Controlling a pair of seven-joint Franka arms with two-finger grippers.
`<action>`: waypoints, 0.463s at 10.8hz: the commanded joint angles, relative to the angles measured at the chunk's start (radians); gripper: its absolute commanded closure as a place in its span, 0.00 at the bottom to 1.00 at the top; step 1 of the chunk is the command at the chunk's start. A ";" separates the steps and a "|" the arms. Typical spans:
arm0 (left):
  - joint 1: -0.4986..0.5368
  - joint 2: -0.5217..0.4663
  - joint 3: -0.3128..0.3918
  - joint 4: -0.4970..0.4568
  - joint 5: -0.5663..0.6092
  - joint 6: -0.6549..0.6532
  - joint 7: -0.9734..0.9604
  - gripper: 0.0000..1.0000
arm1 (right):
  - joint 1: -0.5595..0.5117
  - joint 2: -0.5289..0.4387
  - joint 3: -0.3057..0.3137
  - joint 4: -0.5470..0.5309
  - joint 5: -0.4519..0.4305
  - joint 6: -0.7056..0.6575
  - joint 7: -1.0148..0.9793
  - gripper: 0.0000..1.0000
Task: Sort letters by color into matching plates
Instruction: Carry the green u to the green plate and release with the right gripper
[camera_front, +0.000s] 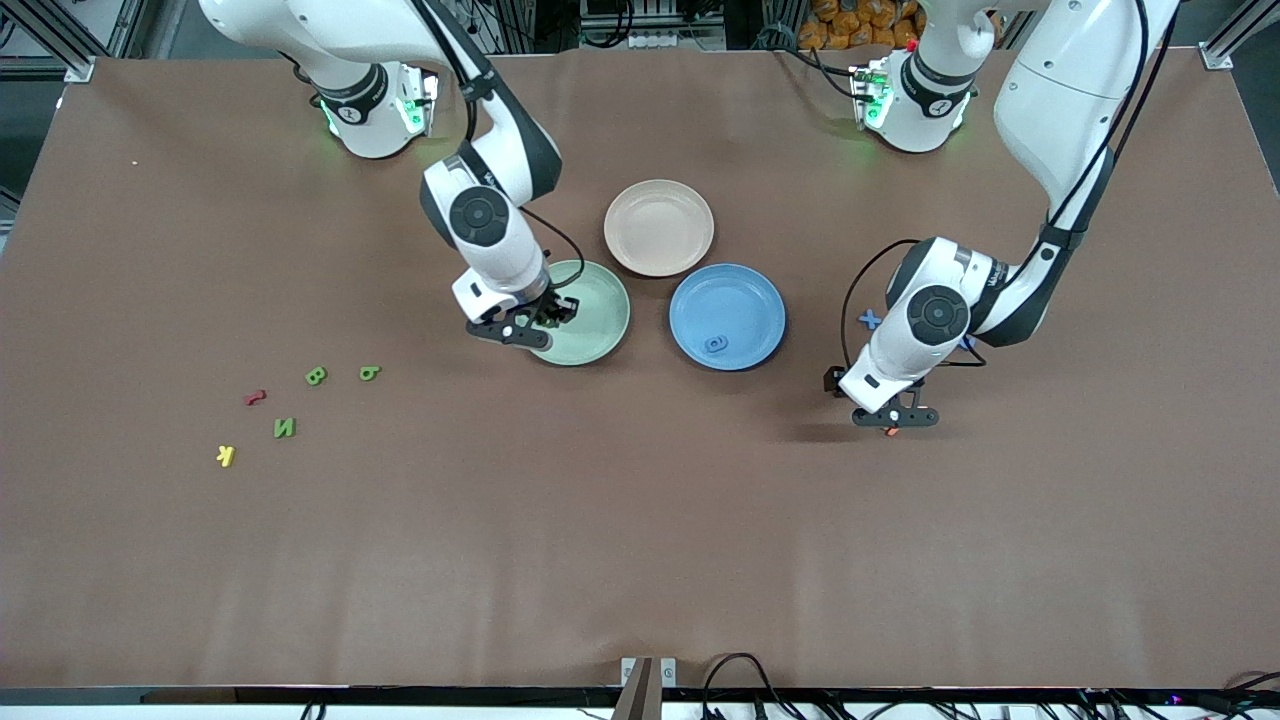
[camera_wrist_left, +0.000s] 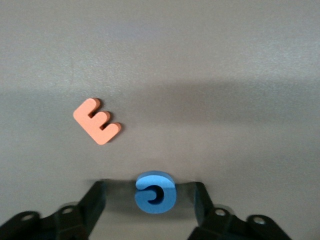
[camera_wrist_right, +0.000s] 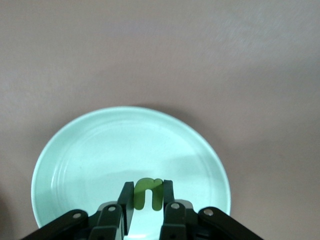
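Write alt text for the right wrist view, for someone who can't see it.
The right gripper holds a green letter pinched between its fingers, over the pale green plate. The plate sits on a plain brown table.

Between your right gripper's (camera_wrist_right: 148, 200) closed jaws sits a green letter (camera_wrist_right: 148, 193), and straight below them the pale green plate (camera_wrist_right: 90, 165) lies bare, its raised rim the only thing to clear. Just outside that rim stand the beige plate (camera_front: 659, 227) and the blue plate (camera_front: 727, 316), close enough to crowd a sideways pass. Your left gripper (camera_wrist_left: 150, 202) has its jaws spread around a blue letter (camera_wrist_left: 155, 192) on the table, with bare cloth to either side of the fingers. Ahead of those jaws an orange letter (camera_wrist_left: 96, 120) lies a little off to one side, seemingly clear of the jaws.
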 joint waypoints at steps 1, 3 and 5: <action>0.025 0.000 -0.010 -0.008 0.023 0.018 0.009 1.00 | 0.031 0.010 -0.012 0.006 0.002 0.001 0.028 0.01; 0.027 -0.001 -0.010 -0.008 0.023 0.018 0.009 1.00 | 0.024 0.004 -0.016 0.017 -0.007 -0.003 0.026 0.00; 0.027 -0.004 -0.010 -0.007 0.022 0.018 0.008 1.00 | 0.015 -0.003 -0.019 0.018 -0.007 -0.003 0.020 0.00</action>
